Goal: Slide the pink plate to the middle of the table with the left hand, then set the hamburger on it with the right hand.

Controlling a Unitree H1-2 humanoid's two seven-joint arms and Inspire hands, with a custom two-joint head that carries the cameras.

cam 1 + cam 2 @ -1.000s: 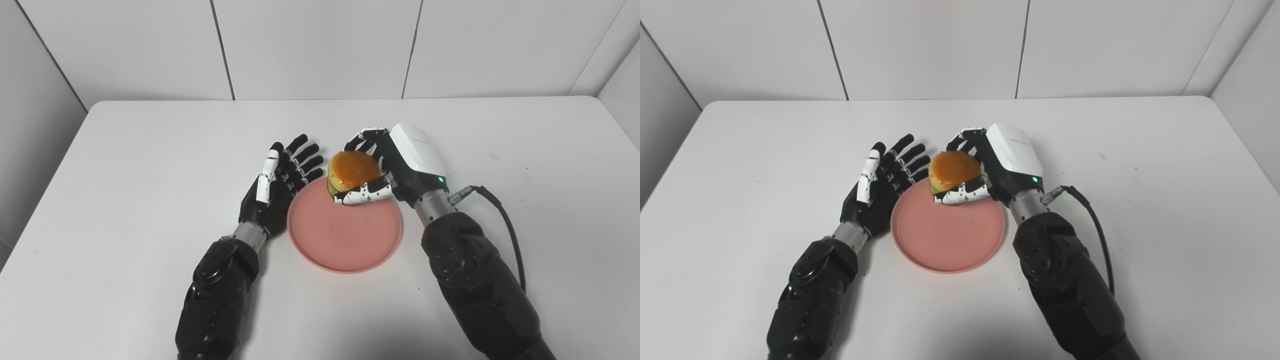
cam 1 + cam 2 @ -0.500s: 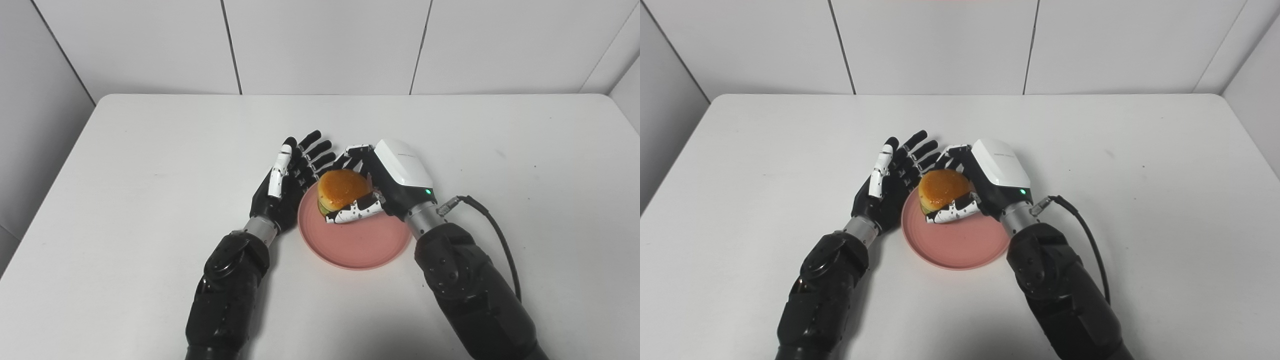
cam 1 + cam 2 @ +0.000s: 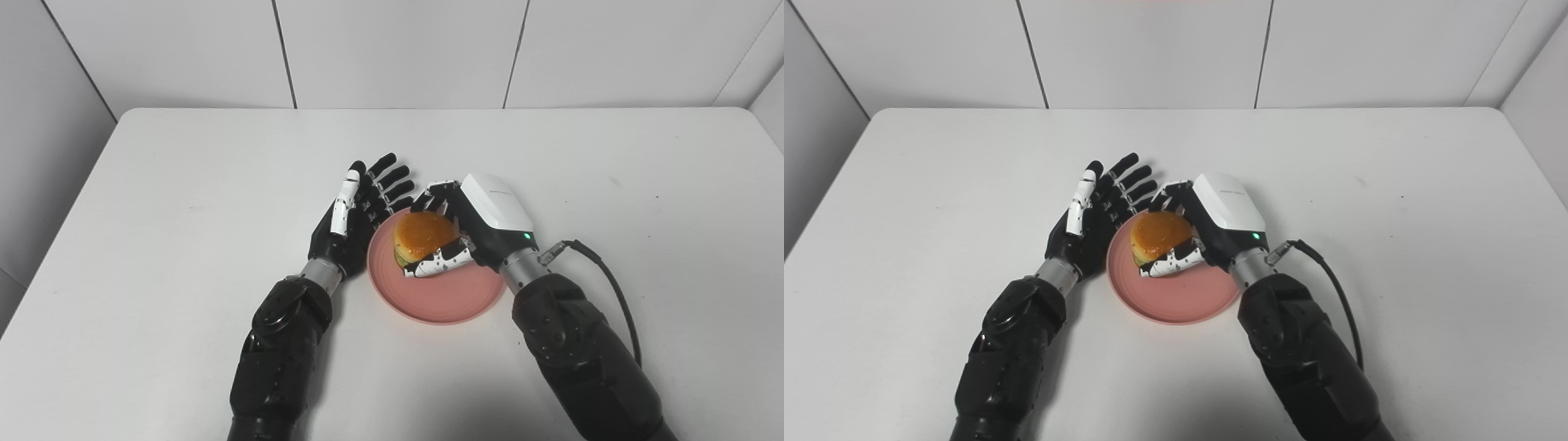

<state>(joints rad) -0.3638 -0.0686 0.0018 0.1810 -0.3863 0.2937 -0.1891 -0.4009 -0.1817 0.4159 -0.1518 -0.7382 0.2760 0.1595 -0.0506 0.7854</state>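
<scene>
Pink plate (image 3: 438,294) sits near mid-desk, landmark for everything here. Left of the plate: left robot hand (image 3: 355,214), black with a white thumb panel, fingers spread and straight, palm facing the plate, holding nothing. Its palm edge is right at the plate's left rim; can't tell if it touches. On the plate's far-left part: hamburger (image 3: 421,236), held by the right robot hand (image 3: 474,229), which comes in from the plate's right side. Fingers curl round the back of the bun, speckled white thumb (image 3: 1173,263) across the front lower edge. Burger bottom is low over or on the plate; contact unclear. Right of the plate: black forearm, and a black cable (image 3: 603,272) looping off the wrist over the desk.

Desk (image 3: 184,184) is plain white, matte, rounded far corners, a few faint marks on the right part. Behind the plate, white panelled walls (image 3: 398,49) with dark seams, closing in on both sides.

Hamburger: glossy orange-brown domed bun, a thin green layer showing at its lower left. Plate: round, shallow, raised rim, near half bare.
</scene>
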